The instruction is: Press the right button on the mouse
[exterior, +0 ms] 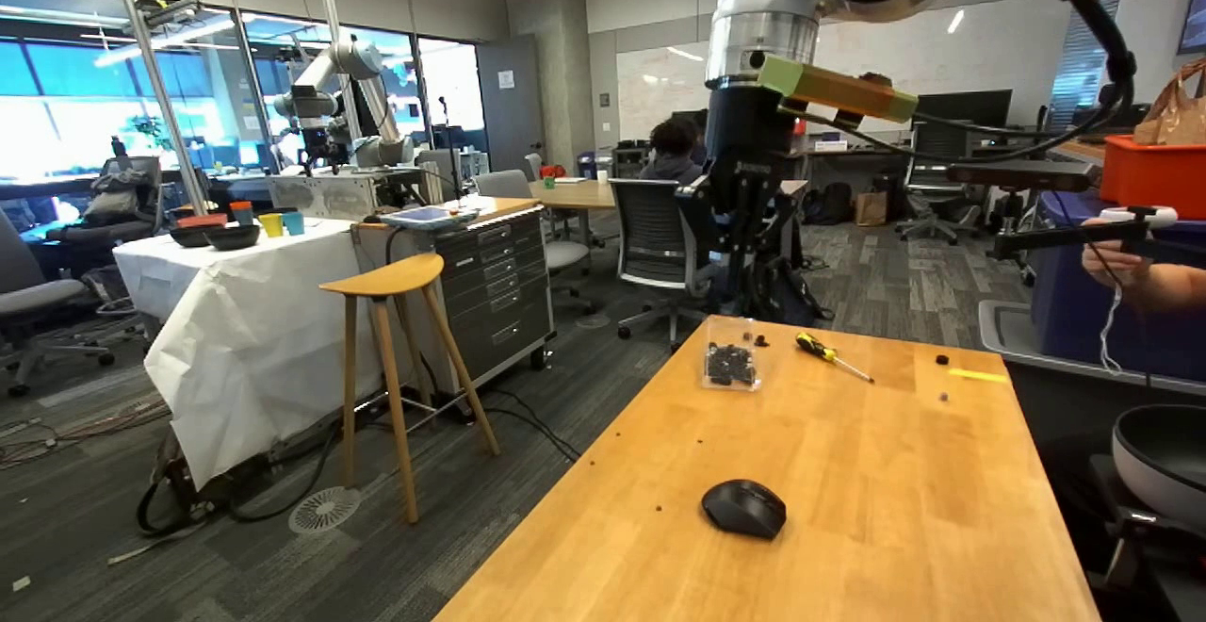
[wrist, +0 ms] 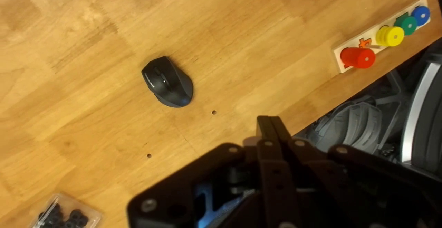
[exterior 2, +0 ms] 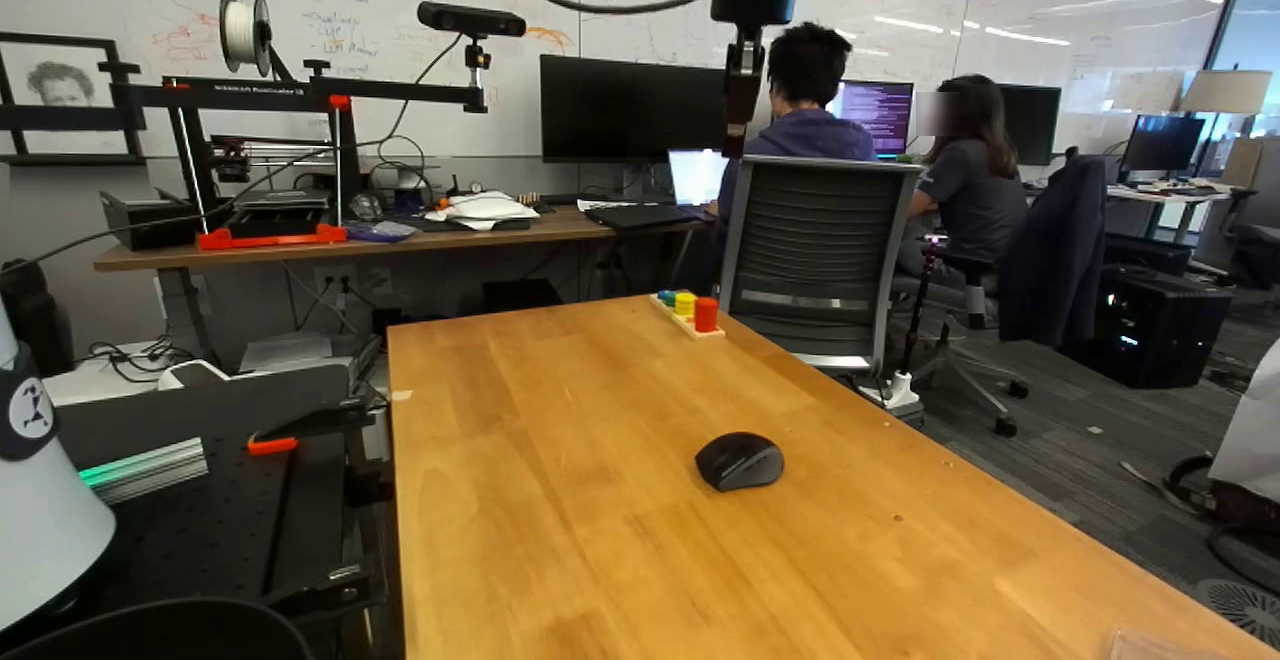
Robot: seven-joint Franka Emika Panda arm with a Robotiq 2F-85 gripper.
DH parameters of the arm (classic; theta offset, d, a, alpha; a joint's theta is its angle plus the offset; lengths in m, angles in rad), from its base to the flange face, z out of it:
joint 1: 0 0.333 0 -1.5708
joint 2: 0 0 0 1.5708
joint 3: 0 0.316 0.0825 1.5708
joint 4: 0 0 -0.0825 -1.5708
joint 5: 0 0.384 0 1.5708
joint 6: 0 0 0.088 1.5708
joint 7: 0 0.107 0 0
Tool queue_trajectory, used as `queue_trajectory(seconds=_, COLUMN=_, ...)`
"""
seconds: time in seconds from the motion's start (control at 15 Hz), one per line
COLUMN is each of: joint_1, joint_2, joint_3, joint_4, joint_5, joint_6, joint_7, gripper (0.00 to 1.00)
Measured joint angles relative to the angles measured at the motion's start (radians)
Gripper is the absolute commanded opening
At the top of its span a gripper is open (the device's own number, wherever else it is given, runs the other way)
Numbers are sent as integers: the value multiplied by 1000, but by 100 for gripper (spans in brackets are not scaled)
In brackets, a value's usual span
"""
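I'd worry the end effector (wrist: pixel 269 119), pinched closed, could skid the mouse (wrist: pixel 169 83) across the surface (wrist: pixel 234 72) by pressing aslant.

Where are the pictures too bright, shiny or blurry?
In the wrist view, the gripper looks blurry, and the computer mouse has a bluish glint; in an exterior view, a window glares white; in both exterior views, light streaks shine on a whiteboard.

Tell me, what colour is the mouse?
The mouse is black, with dark grey along one side; the wrist view shows it best.
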Motion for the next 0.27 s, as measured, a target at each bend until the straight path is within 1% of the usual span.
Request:
queue_trajectory(seconds=0.07, joint_1=3, joint_2=-6, joint_3=0, joint_4=15, joint_5=-2, joint_6=-27, joint_7=22, gripper=11)
queue_trajectory(seconds=0.2, joint_1=3, joint_2=-8, joint_3=0, joint_4=19, joint_5=-2, joint_6=-35, joint_7=25, gripper=26)
queue_trajectory(seconds=0.27, joint_1=3, joint_2=-5, joint_3=0, joint_4=16, joint_5=-2, joint_6=-34, joint_7=25, gripper=30)
